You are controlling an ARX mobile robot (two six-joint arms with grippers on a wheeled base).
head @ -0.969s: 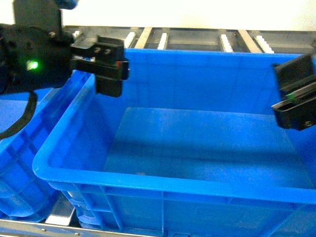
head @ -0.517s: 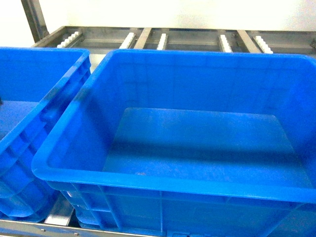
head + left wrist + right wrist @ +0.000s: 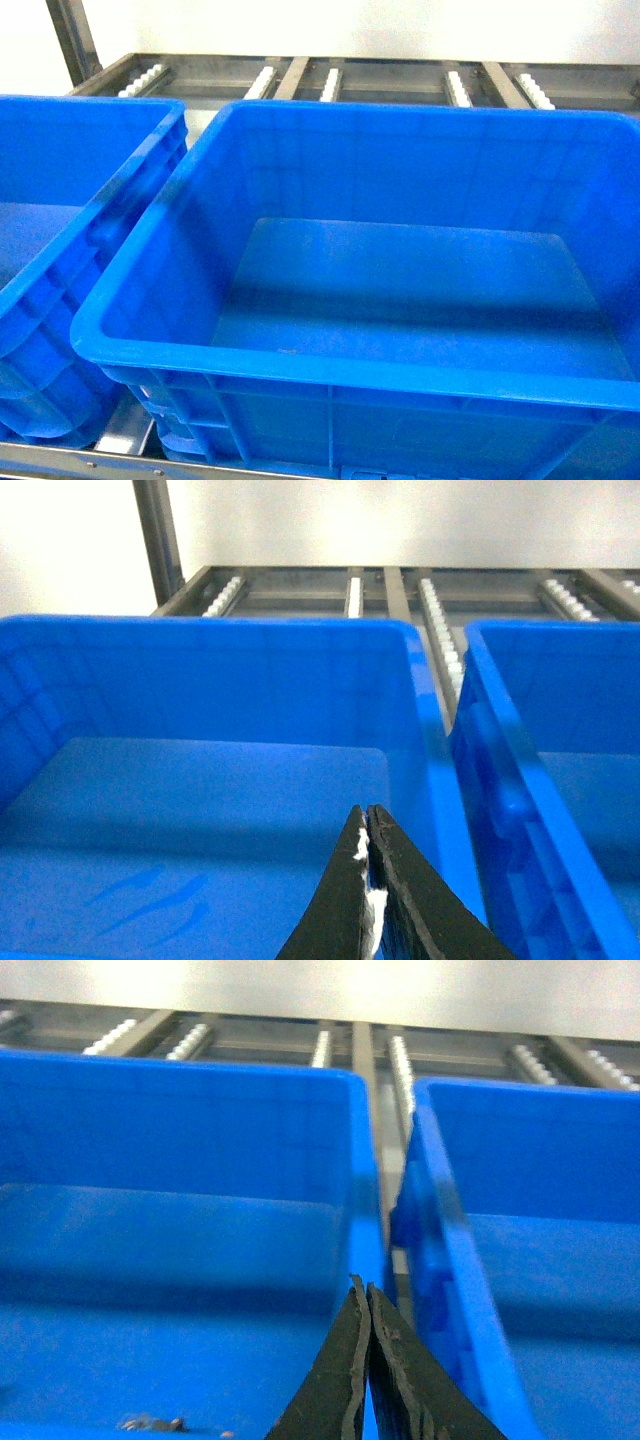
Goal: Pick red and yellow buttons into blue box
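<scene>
Buttons, red or yellow, show in none of our views. Blue box (image 3: 330, 365) fills the middle of our head view, deep and ribbed, its floor bare apart from a small speck near the front wall. A second blue crate (image 3: 90, 240) stands just beside it on the left, their rims nearly touching, both on a roller rack (image 3: 330, 80) with white rollers behind. Neither arm appears in the head view. At our left wrist, the left gripper (image 3: 367, 825) has its jaws clenched together on nothing, above a crate floor. Our right gripper (image 3: 361, 1295) likewise has its jaws pressed tight and bare, over a crate's right wall.
</scene>
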